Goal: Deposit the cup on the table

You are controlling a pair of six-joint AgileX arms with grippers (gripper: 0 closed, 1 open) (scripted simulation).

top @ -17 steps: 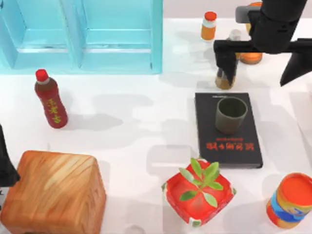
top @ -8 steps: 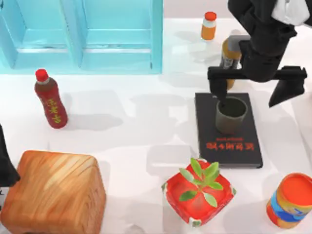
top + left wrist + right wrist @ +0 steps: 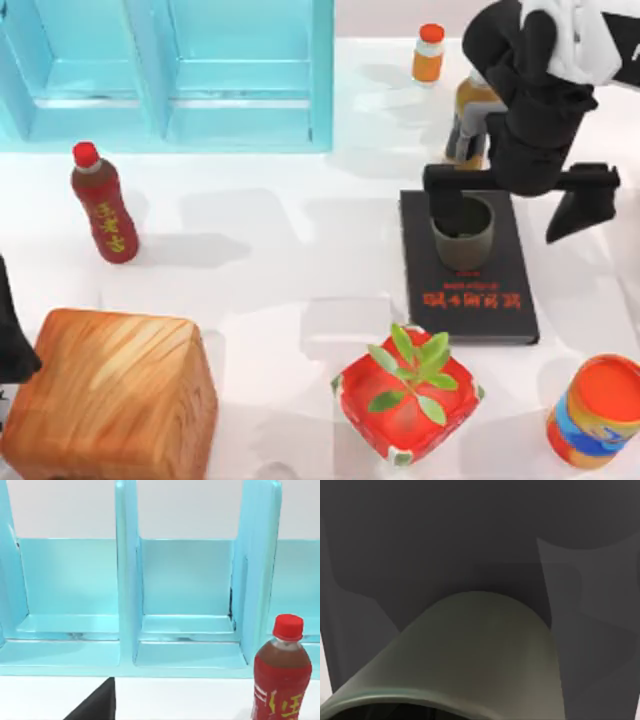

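While the cup (image 3: pixel 463 232) sits on the black book (image 3: pixel 468 285), the job is just starting.

Nearest, low at the left edge, my left arm waits parked. Farther back on the right side, my right gripper (image 3: pixel 515 205) hangs spread wide over the cup, one finger at its rim, the other well off to the side, holding nothing. I think it must close on the cup, lift it, and set it on the white table (image 3: pixel 270 270). All of that is left.
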